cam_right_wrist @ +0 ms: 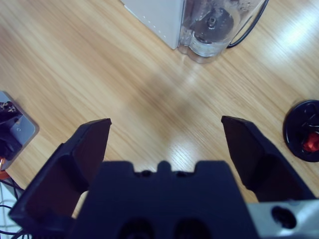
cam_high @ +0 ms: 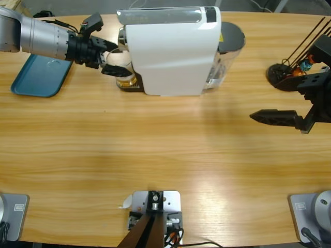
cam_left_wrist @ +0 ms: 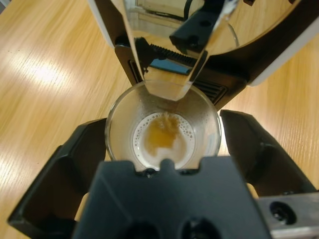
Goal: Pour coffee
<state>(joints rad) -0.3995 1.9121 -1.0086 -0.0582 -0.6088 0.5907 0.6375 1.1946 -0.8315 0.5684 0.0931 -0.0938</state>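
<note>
A small clear glass tumbler (cam_left_wrist: 117,124) stands on the drip tray under the spout (cam_left_wrist: 169,84) of the white coffee machine (cam_high: 170,51). A little amber-brown coffee (cam_left_wrist: 164,137) with a foamy rim lies in its bottom. My left gripper (cam_left_wrist: 164,122) is open, with one black jaw on each side of the tumbler and close to its wall. In the high view this gripper (cam_high: 123,59) reaches the tumbler (cam_high: 125,80) from the left. My right gripper (cam_right_wrist: 166,122) is open over bare wood and holds nothing; it hovers at the table's right side (cam_high: 254,116).
A teal tray (cam_high: 36,77) lies at the far left beneath the left arm. A clear water tank (cam_high: 227,46) sits on the machine's right end. A black capsule stand (cam_high: 284,75) with orange and blue capsules (cam_high: 302,67) is at the right edge.
</note>
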